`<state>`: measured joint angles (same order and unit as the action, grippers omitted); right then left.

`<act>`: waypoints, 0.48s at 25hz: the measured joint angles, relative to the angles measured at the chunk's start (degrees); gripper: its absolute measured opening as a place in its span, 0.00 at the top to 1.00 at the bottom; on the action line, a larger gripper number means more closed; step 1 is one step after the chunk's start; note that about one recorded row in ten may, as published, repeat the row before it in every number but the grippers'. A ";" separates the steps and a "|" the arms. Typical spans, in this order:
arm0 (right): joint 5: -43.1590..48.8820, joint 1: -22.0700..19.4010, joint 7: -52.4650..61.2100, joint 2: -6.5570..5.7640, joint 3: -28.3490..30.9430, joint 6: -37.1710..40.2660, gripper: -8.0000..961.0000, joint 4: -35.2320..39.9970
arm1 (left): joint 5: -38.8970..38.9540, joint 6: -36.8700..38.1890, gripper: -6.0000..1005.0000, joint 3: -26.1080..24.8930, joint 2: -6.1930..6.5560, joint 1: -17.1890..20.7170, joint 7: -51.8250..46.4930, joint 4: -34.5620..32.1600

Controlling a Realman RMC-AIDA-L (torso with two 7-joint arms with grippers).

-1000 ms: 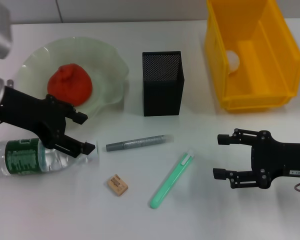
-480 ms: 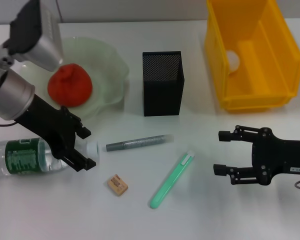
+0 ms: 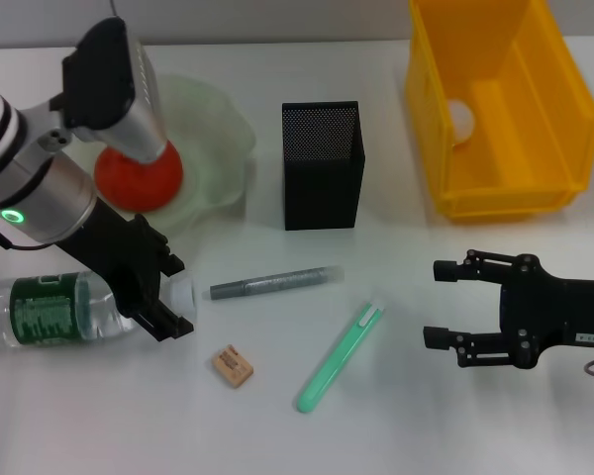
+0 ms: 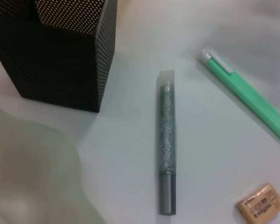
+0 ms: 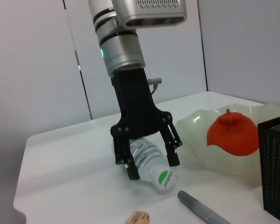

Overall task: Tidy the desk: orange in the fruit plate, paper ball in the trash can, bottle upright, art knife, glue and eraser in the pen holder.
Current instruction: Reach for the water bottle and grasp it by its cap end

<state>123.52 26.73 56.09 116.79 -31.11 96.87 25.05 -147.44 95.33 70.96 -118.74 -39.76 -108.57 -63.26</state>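
Observation:
The bottle (image 3: 49,309) lies on its side at the front left, cap pointing right. My left gripper (image 3: 175,295) is open, one finger on each side of the bottle's neck (image 5: 151,163). The orange (image 3: 139,170) sits in the fruit plate (image 3: 213,124). The paper ball (image 3: 462,119) shows inside the trash can (image 3: 495,109). The grey glue stick (image 3: 272,283), the green art knife (image 3: 339,358) and the eraser (image 3: 234,365) lie on the table in front of the pen holder (image 3: 322,163). My right gripper (image 3: 441,305) hovers open at the front right, holding nothing.
The left wrist view shows the pen holder (image 4: 60,46), glue stick (image 4: 167,144), art knife (image 4: 252,102) and eraser (image 4: 261,204) close together. My left forearm (image 3: 40,178) leans over the fruit plate's near side.
My left arm has swung upright over the plate and its gripper has turned and come down astride the bottle's neck. The right arm has barely moved.

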 joint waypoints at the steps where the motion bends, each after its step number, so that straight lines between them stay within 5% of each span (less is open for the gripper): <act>1: 0.00 0.00 0.00 0.00 0.00 0.00 0.15 0.00 | -0.05 -0.34 0.18 0.45 0.00 0.06 -0.07 0.03; 12: 0.04 -0.01 0.04 0.02 0.48 0.23 0.15 0.00 | -0.87 -2.02 0.18 2.50 0.00 -0.08 0.45 2.04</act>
<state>123.56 26.72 56.13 116.81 -30.63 97.10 25.05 -148.31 93.31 73.46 -118.74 -39.84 -108.12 -61.23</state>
